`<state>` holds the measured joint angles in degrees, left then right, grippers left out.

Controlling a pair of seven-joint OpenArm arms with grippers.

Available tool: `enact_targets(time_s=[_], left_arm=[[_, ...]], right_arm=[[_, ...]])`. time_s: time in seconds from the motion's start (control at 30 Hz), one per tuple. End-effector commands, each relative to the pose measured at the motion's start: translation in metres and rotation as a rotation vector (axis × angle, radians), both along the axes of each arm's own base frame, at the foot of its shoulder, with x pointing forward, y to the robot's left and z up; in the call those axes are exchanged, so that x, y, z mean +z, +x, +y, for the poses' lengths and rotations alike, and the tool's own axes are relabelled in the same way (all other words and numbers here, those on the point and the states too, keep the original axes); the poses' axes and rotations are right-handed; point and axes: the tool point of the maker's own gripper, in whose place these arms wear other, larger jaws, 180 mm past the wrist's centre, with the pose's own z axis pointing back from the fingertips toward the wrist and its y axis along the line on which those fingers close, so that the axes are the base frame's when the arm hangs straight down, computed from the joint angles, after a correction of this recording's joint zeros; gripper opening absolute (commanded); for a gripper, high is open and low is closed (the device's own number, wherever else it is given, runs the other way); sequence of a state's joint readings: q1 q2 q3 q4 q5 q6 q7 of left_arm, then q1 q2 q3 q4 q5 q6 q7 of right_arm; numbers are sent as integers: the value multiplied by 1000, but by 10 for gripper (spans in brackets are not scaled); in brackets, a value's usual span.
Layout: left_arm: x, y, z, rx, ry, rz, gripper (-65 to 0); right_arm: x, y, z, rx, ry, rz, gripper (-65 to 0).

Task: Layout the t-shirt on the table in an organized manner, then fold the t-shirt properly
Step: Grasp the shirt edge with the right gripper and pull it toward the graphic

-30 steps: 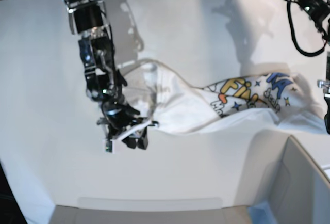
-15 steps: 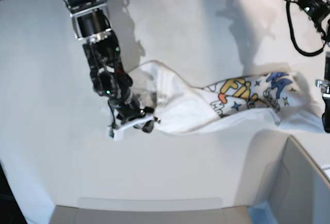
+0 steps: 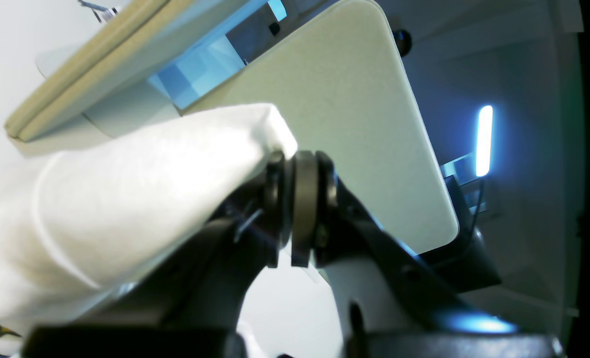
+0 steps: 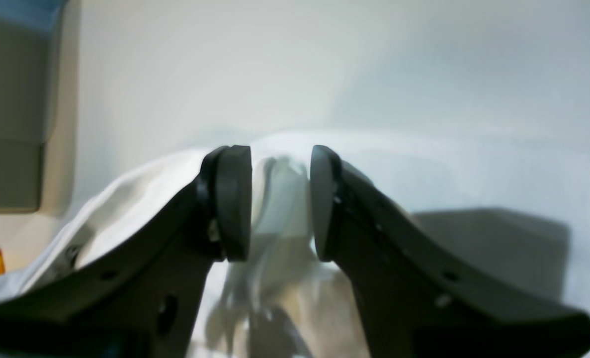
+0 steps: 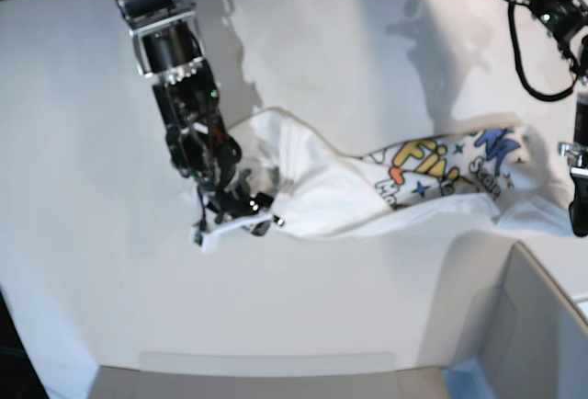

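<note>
The white t-shirt [image 5: 432, 174] lies bunched in a long strip across the table [image 5: 367, 50], its colourful print toward the right. My right gripper [image 5: 241, 220] is at the strip's left end. In the right wrist view its jaws [image 4: 281, 199] stand open, and a fold of the t-shirt [image 4: 280, 179] rises in the gap between the pads. My left gripper [image 3: 292, 199] is shut on a white edge of the t-shirt [image 3: 126, 189]. In the base view the left arm [image 5: 579, 169] hangs at the right edge by the shirt's right end, its fingertips cut off.
A grey box-like corner piece [image 5: 533, 325] stands at the front right, with something blue [image 5: 464, 376] beside it. A beige ledge [image 5: 266, 376] runs along the front. Black cables [image 5: 533, 50] hang at the back right. Bare tabletop surrounds the shirt.
My right arm has moved down, its gripper staying at the shirt's left end. The shirt's printed end has not visibly moved.
</note>
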<state>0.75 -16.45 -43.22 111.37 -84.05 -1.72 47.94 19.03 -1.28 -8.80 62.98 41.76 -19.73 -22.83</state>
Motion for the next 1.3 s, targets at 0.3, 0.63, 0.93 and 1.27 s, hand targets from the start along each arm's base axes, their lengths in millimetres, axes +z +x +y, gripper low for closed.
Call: enact_targets(time_s=[0.3, 0.63, 0.93, 1.27], left_arm=[[13, 0, -3, -9, 15, -42, -620], [14, 0, -3, -10, 16, -44, -620], [13, 0, -2, -7, 13, -42, -620], [11, 0, -3, -15, 12, -35, -620]], right_arm=[[21, 21, 24, 47, 31, -57, -446], [5, 4, 51, 153, -30, -33, -642], [40, -5, 46, 169, -34, -154, -650], [178, -33, 35, 228, -369, -575, -650]])
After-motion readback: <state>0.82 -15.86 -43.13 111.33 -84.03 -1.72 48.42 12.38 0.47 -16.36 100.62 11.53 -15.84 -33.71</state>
